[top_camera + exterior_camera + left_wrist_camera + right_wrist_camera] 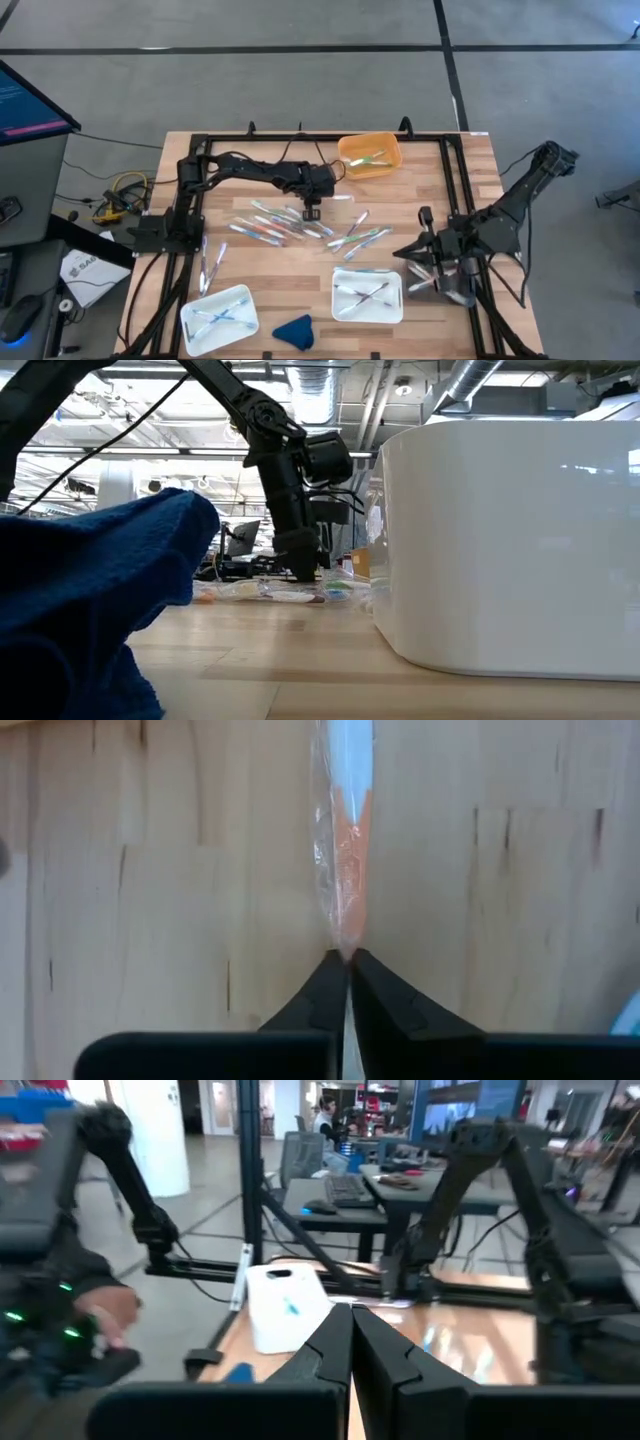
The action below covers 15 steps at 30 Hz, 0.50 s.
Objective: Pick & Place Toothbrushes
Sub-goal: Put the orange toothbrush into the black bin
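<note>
Several toothbrushes (290, 228) lie scattered on the wooden table's middle; in the low view they show as a row of toothbrushes (270, 593). My left gripper (312, 211) points steeply down at the far side of this scatter, and is shut on one clear-wrapped orange-and-white toothbrush (347, 840). My right gripper (408, 251) hovers level at the right, shut, with nothing between its fingers (325, 1345). More toothbrushes lie in the orange tray (371, 170) and in two white trays (368, 312) (218, 335). My left gripper (347, 958) pinches the toothbrush's orange part (347, 925) between its two fingertips. The fingers come from above, slanting down, and the toothbrush runs straight away from them. It seems to lie flat on the wooden table (150, 900).
A blue cloth lump (293, 330) sits at the near edge between the white trays and fills the low view's left as a cloth lump (90, 600). The white tray (510, 540) blocks that view's right. Black frame rails (190, 250) run along both table sides.
</note>
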Motion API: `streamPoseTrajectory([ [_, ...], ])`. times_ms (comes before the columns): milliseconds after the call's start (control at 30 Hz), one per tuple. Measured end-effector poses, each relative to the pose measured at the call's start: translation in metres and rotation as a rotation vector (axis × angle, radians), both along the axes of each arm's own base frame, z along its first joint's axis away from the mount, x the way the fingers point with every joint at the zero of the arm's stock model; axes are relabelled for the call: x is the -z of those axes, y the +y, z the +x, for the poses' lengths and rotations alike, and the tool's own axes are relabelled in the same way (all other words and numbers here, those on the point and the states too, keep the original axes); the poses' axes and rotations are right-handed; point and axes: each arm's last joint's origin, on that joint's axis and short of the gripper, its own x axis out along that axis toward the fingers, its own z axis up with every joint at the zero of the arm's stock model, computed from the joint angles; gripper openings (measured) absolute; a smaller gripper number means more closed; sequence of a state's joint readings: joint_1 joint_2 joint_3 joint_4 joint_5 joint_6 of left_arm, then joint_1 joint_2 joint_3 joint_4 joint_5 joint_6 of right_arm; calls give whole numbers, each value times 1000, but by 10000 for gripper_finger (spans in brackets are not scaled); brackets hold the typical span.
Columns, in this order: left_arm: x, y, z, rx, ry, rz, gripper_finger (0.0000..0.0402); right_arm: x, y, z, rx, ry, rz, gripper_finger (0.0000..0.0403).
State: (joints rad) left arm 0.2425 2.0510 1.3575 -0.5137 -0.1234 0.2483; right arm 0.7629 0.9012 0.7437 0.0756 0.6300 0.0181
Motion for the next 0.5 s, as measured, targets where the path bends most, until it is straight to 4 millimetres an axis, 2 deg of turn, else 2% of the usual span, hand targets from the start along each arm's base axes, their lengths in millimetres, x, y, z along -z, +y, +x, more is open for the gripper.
streamPoseTrajectory([
  [167,-14,-11,-1,-11,-29,-7,0,-2,-3,3,18,-16,-5,0],
  [300,-39,-21,-2,-24,-99,8,1,-4,-5,5,34,-31,8,0],
  [500,-86,-34,-12,-94,-248,0,1,-4,-11,9,71,-31,7,0],
])
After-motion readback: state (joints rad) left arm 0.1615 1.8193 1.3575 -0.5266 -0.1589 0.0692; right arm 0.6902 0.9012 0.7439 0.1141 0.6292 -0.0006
